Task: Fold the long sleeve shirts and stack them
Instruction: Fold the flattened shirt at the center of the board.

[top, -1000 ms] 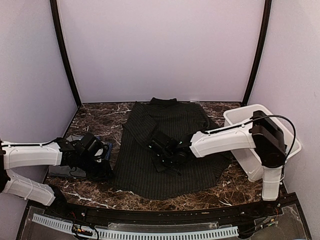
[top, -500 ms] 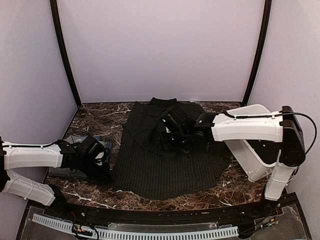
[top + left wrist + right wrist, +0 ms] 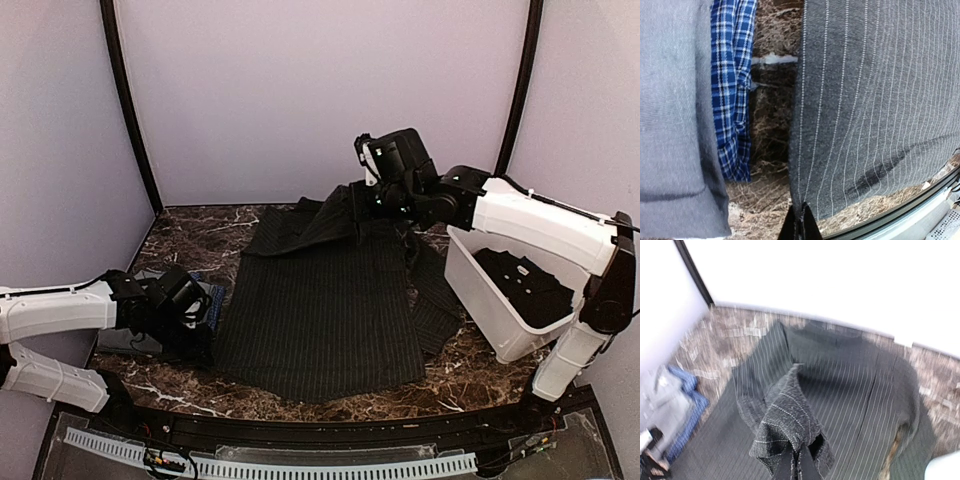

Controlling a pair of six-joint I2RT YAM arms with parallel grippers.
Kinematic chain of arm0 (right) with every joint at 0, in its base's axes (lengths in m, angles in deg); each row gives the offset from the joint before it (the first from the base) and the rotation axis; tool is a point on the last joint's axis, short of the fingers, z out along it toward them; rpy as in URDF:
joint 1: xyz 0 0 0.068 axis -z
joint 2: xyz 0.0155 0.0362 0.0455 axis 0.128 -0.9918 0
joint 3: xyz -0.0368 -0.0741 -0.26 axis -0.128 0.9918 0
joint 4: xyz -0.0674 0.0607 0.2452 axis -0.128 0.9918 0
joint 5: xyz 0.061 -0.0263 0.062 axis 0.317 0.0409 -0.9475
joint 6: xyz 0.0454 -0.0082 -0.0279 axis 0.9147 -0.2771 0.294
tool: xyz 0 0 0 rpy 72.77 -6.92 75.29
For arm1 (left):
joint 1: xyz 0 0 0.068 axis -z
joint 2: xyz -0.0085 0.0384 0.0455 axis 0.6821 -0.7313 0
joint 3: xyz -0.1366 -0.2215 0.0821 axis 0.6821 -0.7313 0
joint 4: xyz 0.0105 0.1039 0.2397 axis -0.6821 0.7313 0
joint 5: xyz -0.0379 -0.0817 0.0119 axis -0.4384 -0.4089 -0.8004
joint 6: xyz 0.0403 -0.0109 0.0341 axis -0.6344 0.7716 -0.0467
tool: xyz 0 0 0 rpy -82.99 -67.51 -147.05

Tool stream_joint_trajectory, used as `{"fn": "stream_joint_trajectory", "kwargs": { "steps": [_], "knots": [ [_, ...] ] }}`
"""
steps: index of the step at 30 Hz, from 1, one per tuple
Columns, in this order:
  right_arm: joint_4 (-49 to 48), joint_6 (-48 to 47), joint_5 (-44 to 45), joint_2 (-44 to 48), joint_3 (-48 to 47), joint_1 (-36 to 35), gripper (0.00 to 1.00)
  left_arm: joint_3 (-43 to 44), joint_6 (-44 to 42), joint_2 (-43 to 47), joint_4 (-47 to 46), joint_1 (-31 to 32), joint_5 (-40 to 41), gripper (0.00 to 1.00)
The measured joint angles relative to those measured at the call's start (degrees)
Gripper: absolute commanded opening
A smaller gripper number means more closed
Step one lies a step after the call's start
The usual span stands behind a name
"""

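A charcoal pinstriped long sleeve shirt lies spread across the marble table. My right gripper is raised above the shirt's far edge. It is shut on a bunched fold of the pinstriped cloth, which hangs from the right gripper in the wrist view. My left gripper sits low at the shirt's left near edge. The left gripper is shut on the corner of the pinstriped shirt. Left of it lie a folded grey shirt and a blue checked shirt.
A white tub stands at the right with another dark shirt inside. The grey and blue stack lies partly under my left arm. Walls close in the back and both sides. A ribbed rail runs along the near edge.
The right gripper has risen and moved toward the back right, pulling a fold of the shirt up off the body. The left gripper has shut on the shirt's corner.
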Motion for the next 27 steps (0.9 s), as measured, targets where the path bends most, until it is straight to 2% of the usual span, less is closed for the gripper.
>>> {"fn": "stream_joint_trajectory", "kwargs": {
  "steps": [10,19,27],
  "knots": [
    [-5.3,-6.2,-3.3,0.6,-5.6,6.1,0.0,7.9,-6.2,-4.3,5.4,0.9,-0.2,0.0],
    [-6.8,-9.3,-3.7,0.3,-13.0,10.8,0.0,16.4,-11.4,-11.8,6.8,7.6,-2.4,0.0],
    [-6.9,-9.4,-3.7,0.7,-11.3,18.3,0.0,25.4,-14.5,-19.8,4.8,13.1,-6.6,0.0]
  ]
}}
